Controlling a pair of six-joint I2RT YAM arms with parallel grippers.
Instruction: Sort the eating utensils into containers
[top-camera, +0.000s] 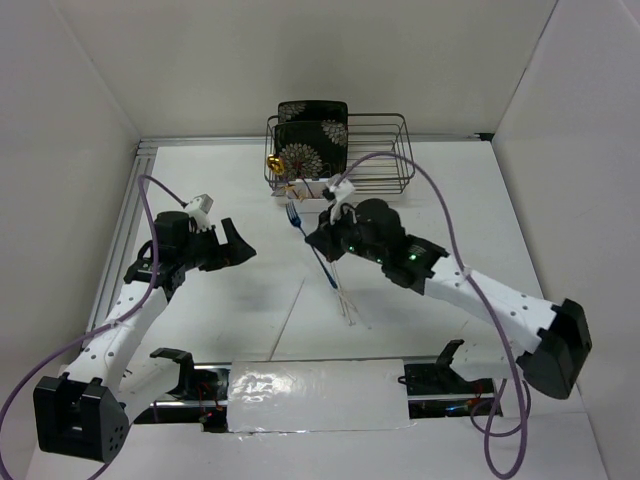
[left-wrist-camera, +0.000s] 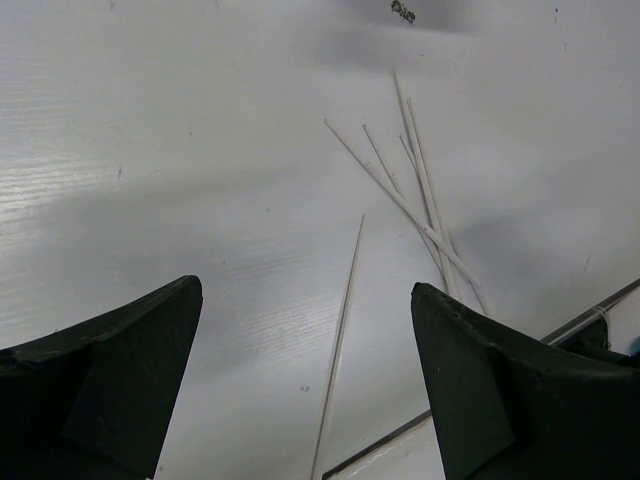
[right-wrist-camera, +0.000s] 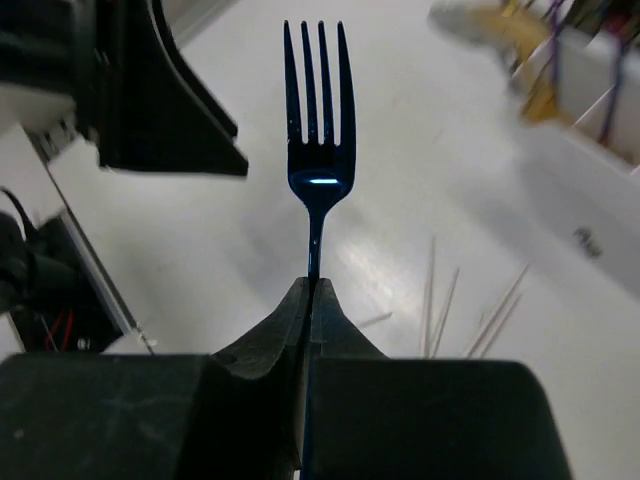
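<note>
My right gripper (top-camera: 320, 240) is shut on the handle of the small blue fork (right-wrist-camera: 317, 150), held above the table with its tines (top-camera: 293, 213) pointing toward the white caddy (top-camera: 305, 193); the grip shows in the right wrist view (right-wrist-camera: 310, 290). The caddy stands at the front of the wire rack and holds a gold spoon (top-camera: 273, 162). Several pale thin chopsticks (top-camera: 347, 300) lie on the table below the fork and also show in the left wrist view (left-wrist-camera: 420, 200). My left gripper (top-camera: 238, 244) is open and empty, hovering left of the chopsticks (left-wrist-camera: 305, 330).
A black wire dish rack (top-camera: 375, 155) stands at the back with black floral plates (top-camera: 312, 135) in it. White walls close in left, right and back. A taped strip (top-camera: 315, 385) runs along the near edge between the arm bases.
</note>
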